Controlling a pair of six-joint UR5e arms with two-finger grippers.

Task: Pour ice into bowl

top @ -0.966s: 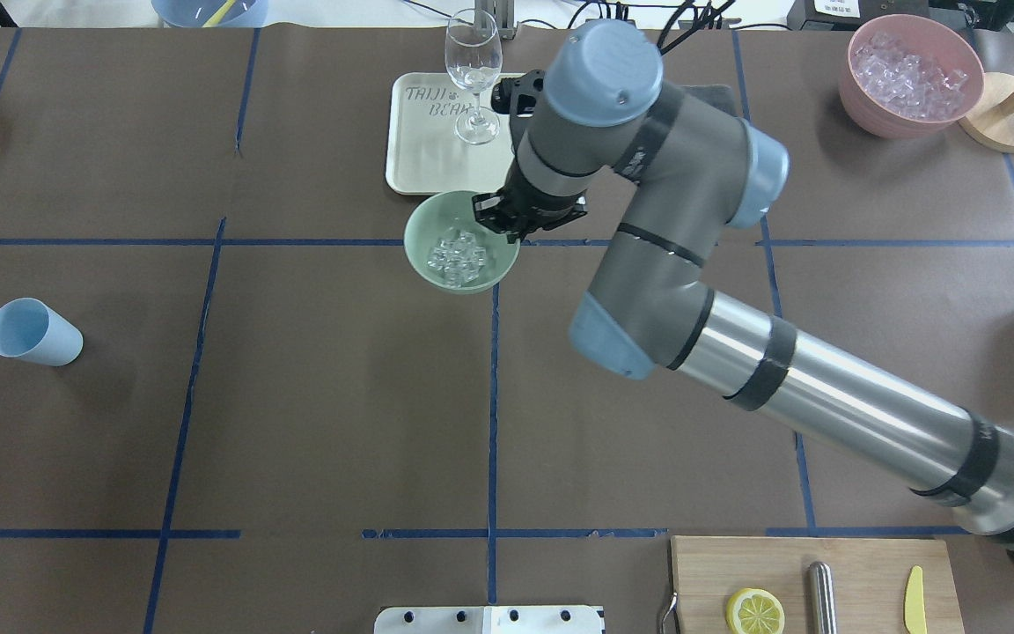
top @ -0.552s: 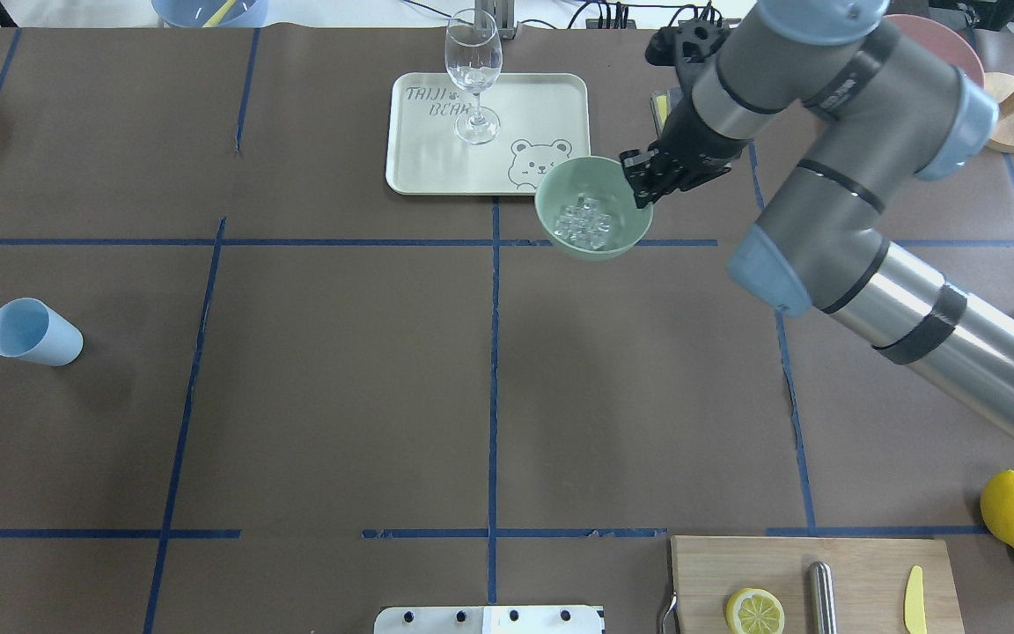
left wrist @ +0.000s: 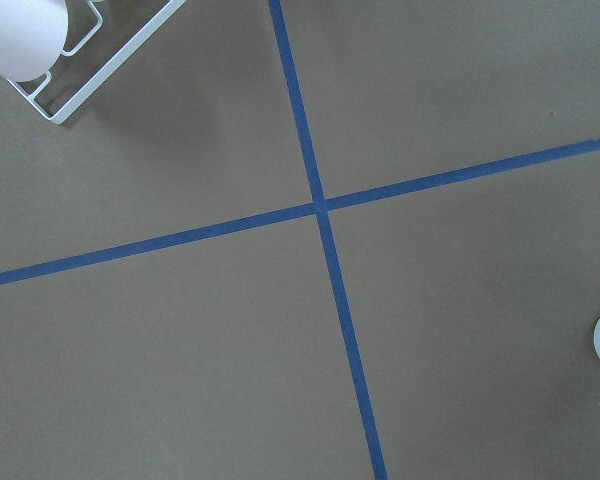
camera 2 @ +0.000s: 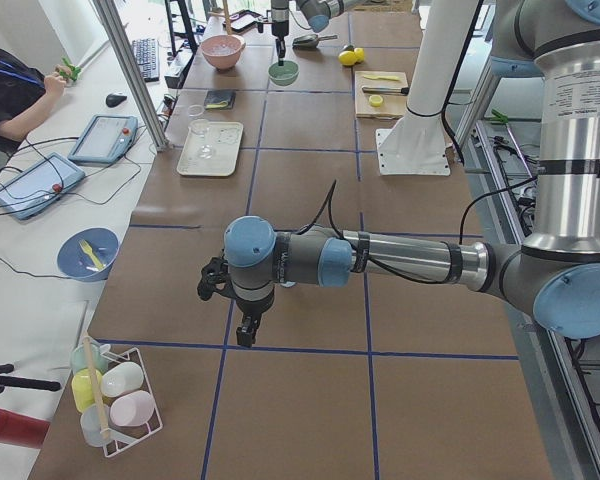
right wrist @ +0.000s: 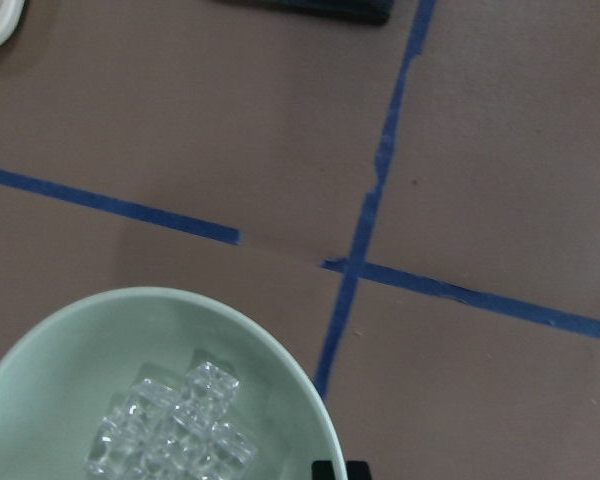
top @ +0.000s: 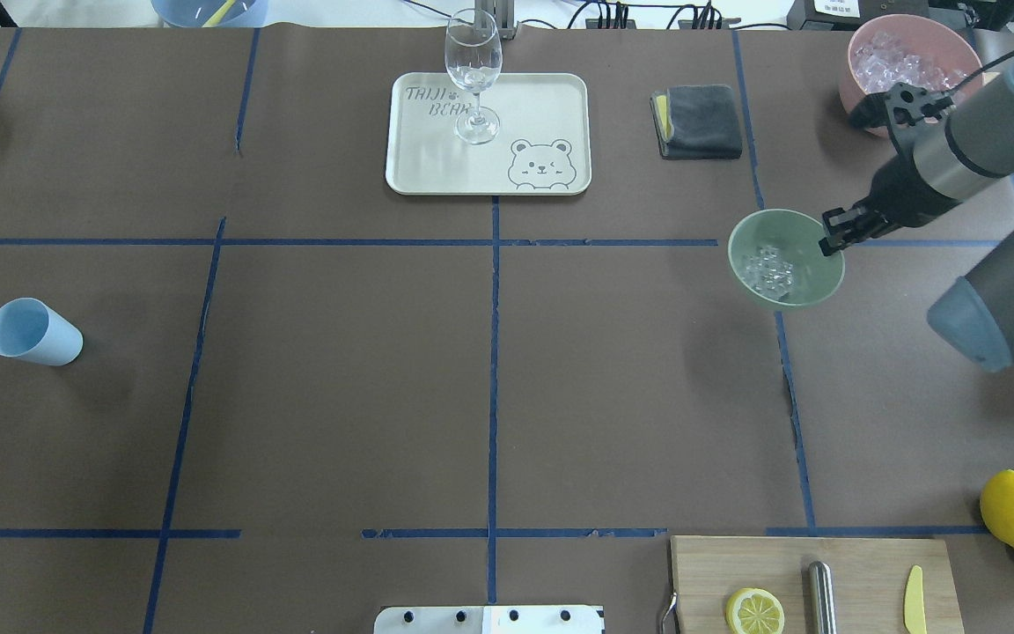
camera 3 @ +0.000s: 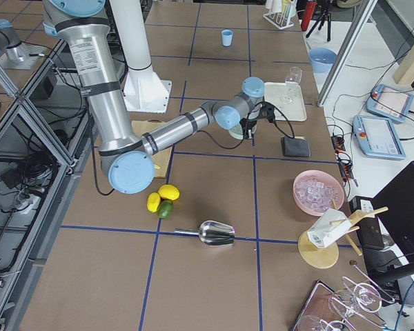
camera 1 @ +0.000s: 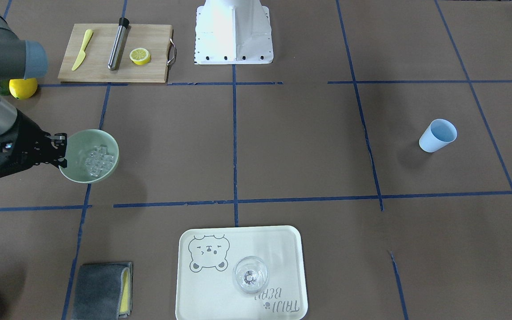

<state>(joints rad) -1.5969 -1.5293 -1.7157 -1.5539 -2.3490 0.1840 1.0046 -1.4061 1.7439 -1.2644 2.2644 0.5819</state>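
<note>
Right of tray (top: 437, 172) | right end effector (top: 826, 245) pinches bowl (top: 811, 275) rim | mouth up, ice (top: 768, 270) inside

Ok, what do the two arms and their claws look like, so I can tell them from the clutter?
Both match. The right arm and left arm have grey rounded joints with light blue caps and silver tubes ringed by black bands. Each ends in a black two-finger claw: right claw, left claw. A thin black cable loops along the left arm.
</note>
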